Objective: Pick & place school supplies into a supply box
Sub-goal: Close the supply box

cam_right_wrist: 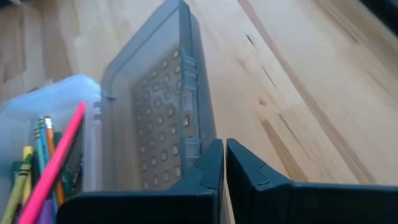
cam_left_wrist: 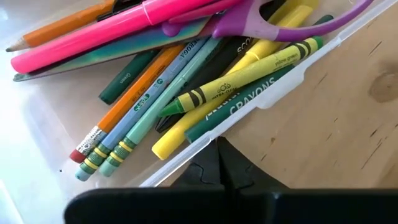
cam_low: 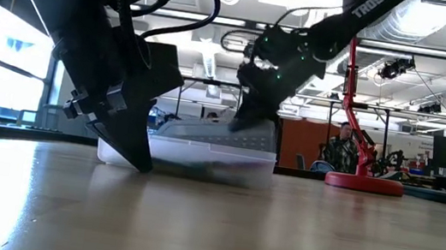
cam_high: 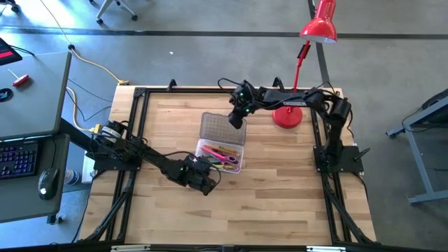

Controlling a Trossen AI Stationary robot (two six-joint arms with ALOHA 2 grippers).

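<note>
The clear supply box stands on the wooden table. It holds pencils, crayons, a pink marker and purple-handled scissors. Its greyish lid is open toward the table's far side and tilted up on its hinge. My right gripper is shut at the lid's free edge, near its right end. My left gripper is shut and points down just outside the box's near wall, its tips at the table. My left gripper's shut fingers stand right at the outside of the box's near wall; I cannot tell whether they touch it. My right gripper's shut fingers lie with the outer side of one finger against the lid's free long edge, near its right corner. They slant down from the far right. The lid is tilted up on its hinge, its ribbed inner face toward the gripper.
A red desk lamp stands on the table at the far right, close to my right arm, and it shows in the low view. Bare wood lies near and to the right of the box. A desk with a keyboard stands left of the table.
</note>
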